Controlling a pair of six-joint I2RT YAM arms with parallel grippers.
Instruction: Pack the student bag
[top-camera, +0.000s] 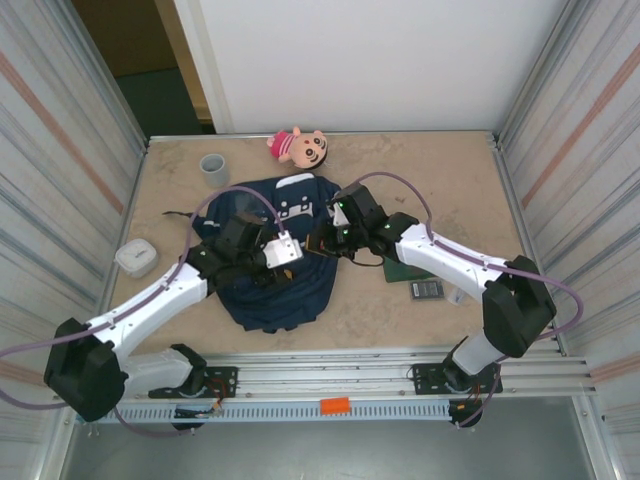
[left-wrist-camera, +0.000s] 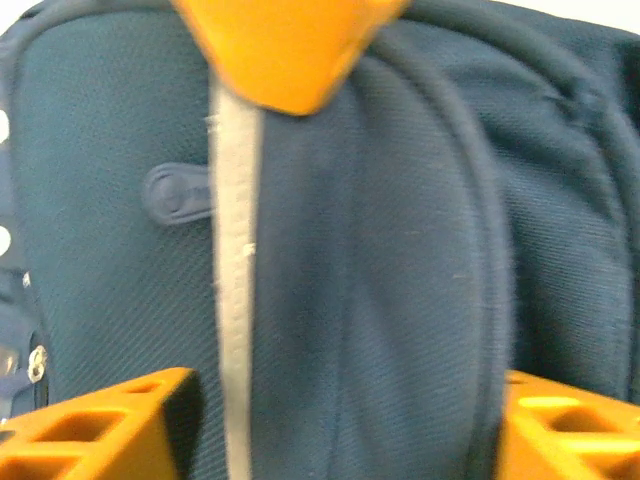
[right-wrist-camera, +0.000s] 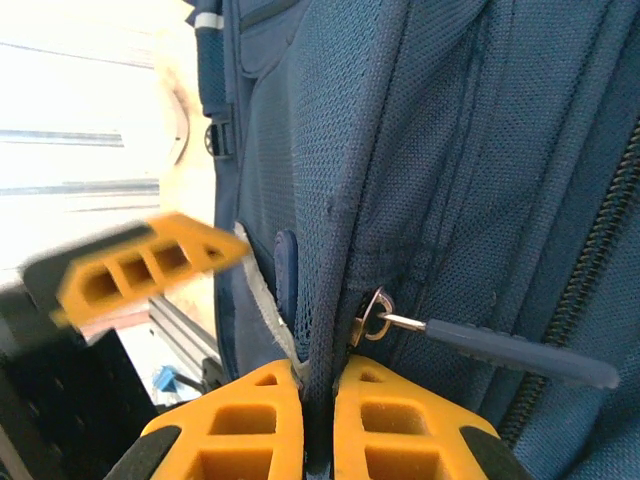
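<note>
The student bag (top-camera: 285, 295) was laid flat on the worktop (top-camera: 420, 180), with both arms reached over it. A fold of its navy fabric, just beside the bag's zip pull (right-wrist-camera: 510, 350), was pinched between the closed fingers of the right claw (right-wrist-camera: 318, 385). The left claw (left-wrist-camera: 330, 430) was held with its jaws apart over the bag's front panel, astride the pale stripe (left-wrist-camera: 235, 300), with nothing gripped. The thin pinch was judged the main risk: the fabric could be pulled free on lifting, or the whole bag dragged instead of opened. As both claws were crowded together over the bag, a collision could be caused by any hasty closing move. A plush doll (top-camera: 295, 145) beyond the bag was not yet packed.
</note>
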